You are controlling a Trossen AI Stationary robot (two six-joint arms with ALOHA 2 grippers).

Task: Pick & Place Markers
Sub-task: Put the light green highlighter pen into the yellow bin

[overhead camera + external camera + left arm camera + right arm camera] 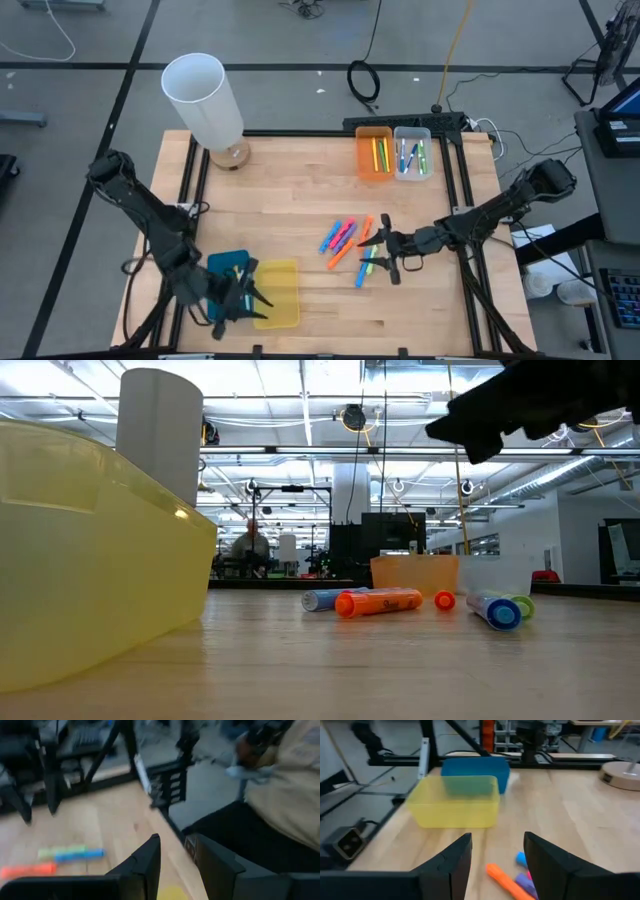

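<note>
High view: left pincer point(243, 297) over the yellow bin point(278, 295) at the desk's point(290, 190) near-left edge, blue bin point(226, 265) just beside it; fingers a narrow gap apart, nothing between them. Loose markers point(350, 243) lie mid-desk, pink, blue, orange, green. Right pincer point(383, 246) hovers at their right end, parted, empty in wrist view. Orange bin point(373, 153) and clear bin point(412, 152) at far edge hold more markers.

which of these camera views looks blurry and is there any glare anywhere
Left wrist view: smeared all over, the markers only soft streaks. Low view: the yellow bin up close is soft, the ceiling lights glare, and the arm overhead is a dark silhouette. Right wrist view: somewhat blurred on the yellow bin. High view: even light, no glare.
</note>
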